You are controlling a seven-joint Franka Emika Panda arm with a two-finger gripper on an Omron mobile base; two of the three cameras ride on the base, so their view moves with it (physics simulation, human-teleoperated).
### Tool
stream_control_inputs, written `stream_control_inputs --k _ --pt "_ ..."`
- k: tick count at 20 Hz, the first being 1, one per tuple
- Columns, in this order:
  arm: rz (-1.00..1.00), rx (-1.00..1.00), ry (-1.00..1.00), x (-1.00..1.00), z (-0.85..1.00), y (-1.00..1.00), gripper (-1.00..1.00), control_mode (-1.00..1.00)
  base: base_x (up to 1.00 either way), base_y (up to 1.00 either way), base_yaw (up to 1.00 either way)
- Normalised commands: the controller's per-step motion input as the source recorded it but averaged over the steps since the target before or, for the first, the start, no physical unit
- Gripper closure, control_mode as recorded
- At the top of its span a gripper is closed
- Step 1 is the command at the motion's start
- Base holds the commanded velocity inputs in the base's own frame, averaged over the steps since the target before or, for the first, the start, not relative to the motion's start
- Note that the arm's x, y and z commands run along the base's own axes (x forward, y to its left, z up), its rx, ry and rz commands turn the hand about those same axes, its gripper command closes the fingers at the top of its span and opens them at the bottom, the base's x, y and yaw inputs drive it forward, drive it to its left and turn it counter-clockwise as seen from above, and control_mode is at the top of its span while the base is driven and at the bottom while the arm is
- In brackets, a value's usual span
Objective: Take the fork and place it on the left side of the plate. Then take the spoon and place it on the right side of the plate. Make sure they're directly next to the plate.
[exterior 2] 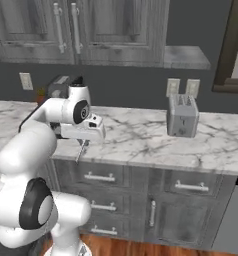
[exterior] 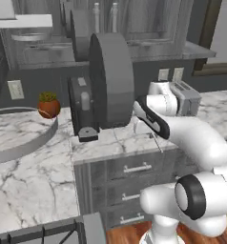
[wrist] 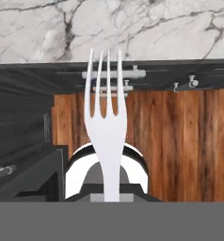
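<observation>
A white robot arm reaches out over the front edge of a marble counter [exterior 2: 141, 137] in a grey kitchen. Largest in sight are the counter and the cabinet front below it, where four drawer handles and one upright door pull can be counted from the right base camera. Two upper cabinet doors [exterior 2: 66, 30] hang above, each with one long handle.

One silver two-slot toaster [exterior 2: 182, 116] stands on the marble, well off to the side of the jaws, near the back wall. One dark rounded appliance [exterior: 103, 86] looms in the left base view, just beside the hand, and one small potted plant [exterior: 48, 105] in an orange pot sits beyond it. Three pale wall outlets show from the right: two above the toaster and one far to the other side.

There is one gripper [exterior 2: 82, 144], its jaws pressed together on the handle of one fork [wrist: 106, 127]. The fork runs straight out from between the fingertips, four prongs leading, hanging past the counter's lip, above the drawer fronts and the wooden floor [wrist: 180, 141].

No brand, label or lettering can be read on the toaster, the appliance or the cabinets.
</observation>
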Motion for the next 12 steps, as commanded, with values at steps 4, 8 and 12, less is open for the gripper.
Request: stream_control_inputs --k 4,8,12 --pt "0.0 0.0 0.0 0.0 0.0 0.0 1.0 1.0 -0.5 -0.15 -0.46" --pt "0.0 0.0 0.0 0.0 0.0 0.0 1.0 1.0 0.01 -0.1 -0.78" --pt "0.0 0.0 0.0 0.0 0.0 0.0 1.0 1.0 0.0 0.0 -0.9"
